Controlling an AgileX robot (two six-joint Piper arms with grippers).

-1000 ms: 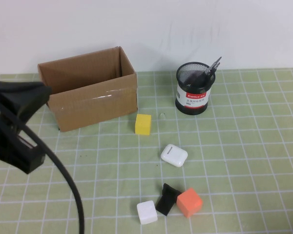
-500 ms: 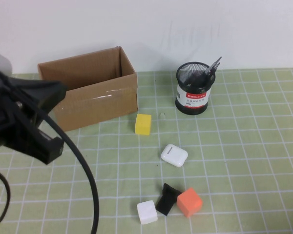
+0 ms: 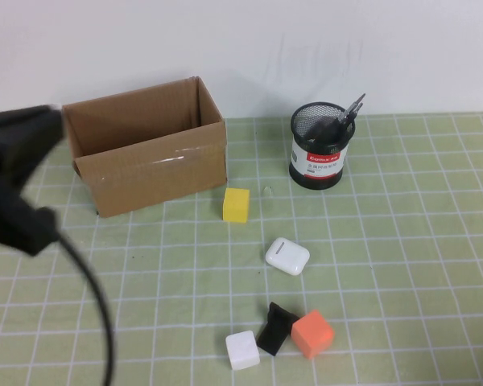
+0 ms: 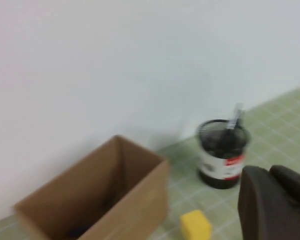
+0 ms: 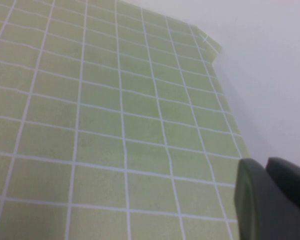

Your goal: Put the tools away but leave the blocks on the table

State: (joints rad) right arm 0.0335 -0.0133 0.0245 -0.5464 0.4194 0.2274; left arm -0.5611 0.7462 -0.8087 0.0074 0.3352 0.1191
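The left end effector (image 4: 277, 200) hangs pressed together and empty above the table's (image 3: 402, 241) left edge, near the cardboard box (image 3: 149, 145). The right end effector (image 5: 275, 200) hovers over bare table; its spread cannot be told. Tools (image 3: 346, 115) stand in the mesh cup (image 3: 320, 147) toward the far edge.

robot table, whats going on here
The left arm is raised at the left side near the cardboard box, its left gripper shut and empty. Tools stand in the mesh pen cup. The yellow block, white block and orange block sit on the table. The right gripper hangs over bare table.
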